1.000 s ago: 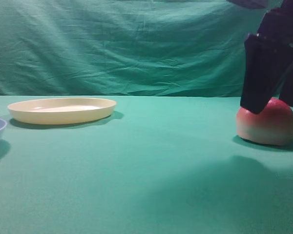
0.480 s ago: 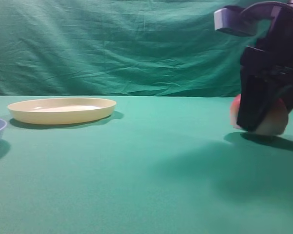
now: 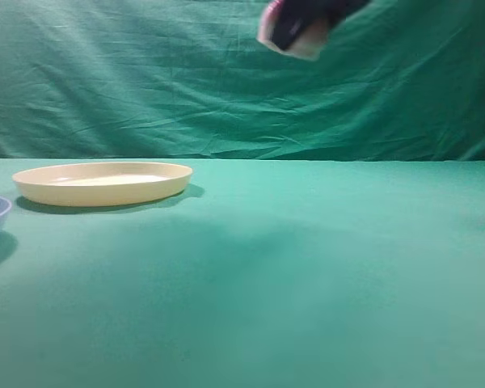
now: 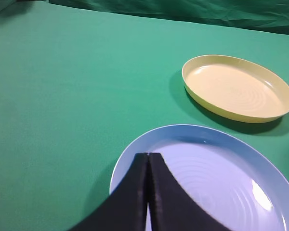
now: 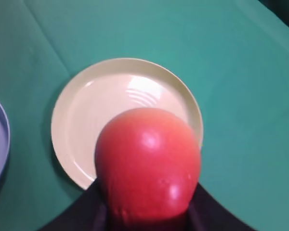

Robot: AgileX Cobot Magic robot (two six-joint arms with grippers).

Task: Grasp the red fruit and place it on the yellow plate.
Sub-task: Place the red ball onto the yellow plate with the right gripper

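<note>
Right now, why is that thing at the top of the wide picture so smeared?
Exterior high view: the right pincer with the red fruit shows as a smear, cut by the frame edge. Right wrist view: the fruit is sharp, with glare spots.

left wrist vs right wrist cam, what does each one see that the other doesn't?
Only the left wrist view shows the left claw, its jaws shut together and holding nothing, hanging over the light blue dish, most of which is in frame. Only the right wrist view shows the red fruit, held in the right claw, with its glossy red top filling the middle. Both show the yellow plate, with nothing on it, the blue dish (a mere sliver at the right view's left edge) and the green cloth.
</note>
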